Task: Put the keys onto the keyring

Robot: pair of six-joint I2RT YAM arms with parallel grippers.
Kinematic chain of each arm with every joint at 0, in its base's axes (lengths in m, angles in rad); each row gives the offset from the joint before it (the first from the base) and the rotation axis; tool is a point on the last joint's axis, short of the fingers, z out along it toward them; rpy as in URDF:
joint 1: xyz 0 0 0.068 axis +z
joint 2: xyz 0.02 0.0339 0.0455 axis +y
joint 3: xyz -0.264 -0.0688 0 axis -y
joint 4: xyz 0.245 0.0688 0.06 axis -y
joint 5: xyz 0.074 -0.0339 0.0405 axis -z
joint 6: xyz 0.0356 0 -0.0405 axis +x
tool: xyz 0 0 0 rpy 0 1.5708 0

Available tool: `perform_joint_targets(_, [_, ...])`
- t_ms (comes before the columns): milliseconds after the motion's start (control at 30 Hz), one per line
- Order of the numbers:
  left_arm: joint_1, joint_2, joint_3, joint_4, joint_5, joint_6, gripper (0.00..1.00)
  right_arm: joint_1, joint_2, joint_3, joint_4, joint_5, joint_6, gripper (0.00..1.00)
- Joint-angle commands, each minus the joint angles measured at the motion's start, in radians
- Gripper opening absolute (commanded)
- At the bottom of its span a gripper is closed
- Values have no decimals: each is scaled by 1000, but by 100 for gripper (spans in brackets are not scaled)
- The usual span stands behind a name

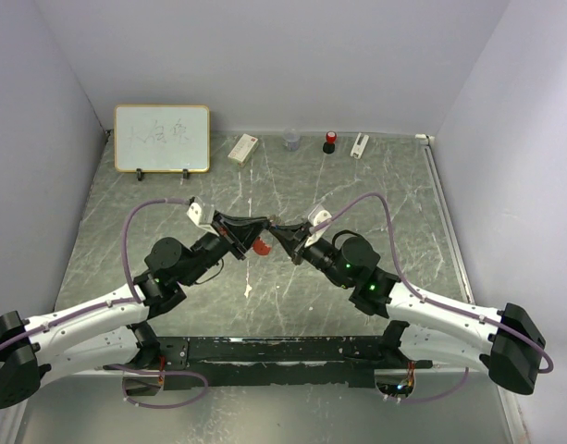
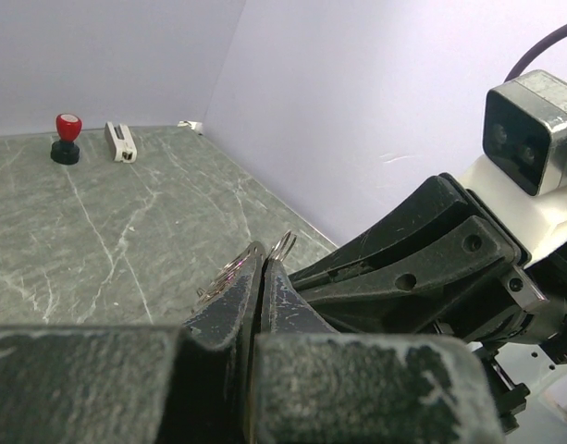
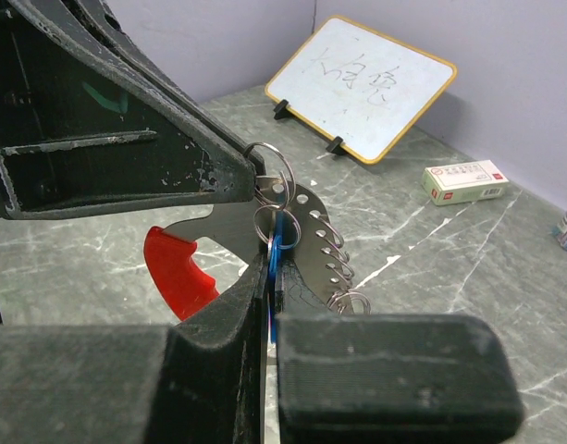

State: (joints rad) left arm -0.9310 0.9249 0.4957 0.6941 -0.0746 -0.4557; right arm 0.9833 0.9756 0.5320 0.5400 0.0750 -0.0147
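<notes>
overhead view of a grey marbled bench [image 1: 385, 199] with two robot arms reaching in from the lower corners of the frame. their tips meet near the centre of the picture.

the left claw [image 1: 249, 233] is clenched on the keyring [image 3: 306, 227]. in the right wrist view the keyring shows as a flat silver plate with a row of holes. thin wire rings hang along its edge, and it comes out from under the left claw's black finger at the upper left. its red fob [image 1: 261, 247] hangs just below the two claw tips, in the middle of the overhead frame. in the left wrist view two wire rings poke out past the closed fingertips at the lower centre.

the right claw [image 1: 278, 233] is clenched too, pinching a thin blue key [image 3: 276, 248] between its fingers. the key is pressed up against the rings.

along the top edge of the overhead frame stand a whiteboard [image 1: 162, 138] at the upper left, a small white box [image 1: 243, 148] and a red-topped knob [image 1: 330, 141].
</notes>
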Motion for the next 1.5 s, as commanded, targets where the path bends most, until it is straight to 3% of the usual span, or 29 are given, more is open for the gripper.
perform_joint_targets(0, [3, -23, 0, 149, 2, -24, 7, 3, 1, 0, -41, -12, 18, 0])
perform_joint_targets(500, [14, -57, -40, 114, -65, -18, 7, 2, -115, 75, -250, 39, -4, 0])
perform_joint_targets(1067, [28, -44, -108, 164, -107, -45, 7, 2, -49, 277, -532, 105, -25, 0])
perform_joint_targets(1467, [44, -77, -193, 234, -174, -75, 7, 2, 89, 454, -747, 98, -1, 0])
